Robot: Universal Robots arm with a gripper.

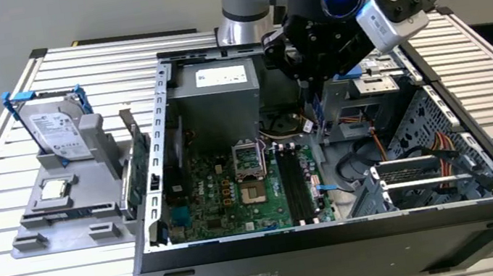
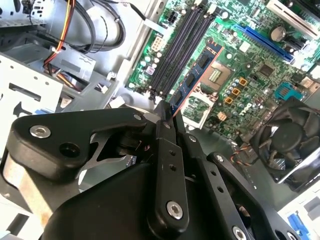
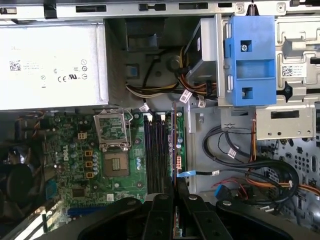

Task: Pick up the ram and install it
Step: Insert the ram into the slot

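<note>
The gripper [image 2: 167, 119] is pinching the middle of the ram [image 2: 197, 75], with its fingers pressed together on the stick. It is hanging inside the open computer case [image 1: 343, 259], above the motherboard [image 1: 226, 199]. The ram is near the black memory slots [image 3: 155, 150], on the exterior view's right of the processor socket [image 3: 116, 164].

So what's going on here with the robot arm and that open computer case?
The robot arm's black gripper is shut on the ram, a thin, long, dark circuit-board stick, holding it over the green motherboard inside the open black computer case. The stick hangs close to the long black memory slots but isn't seated in one. On the grey holder at the exterior view's left sit the silver hard drive with its blue bracket and a small square silver processor chip.
</note>
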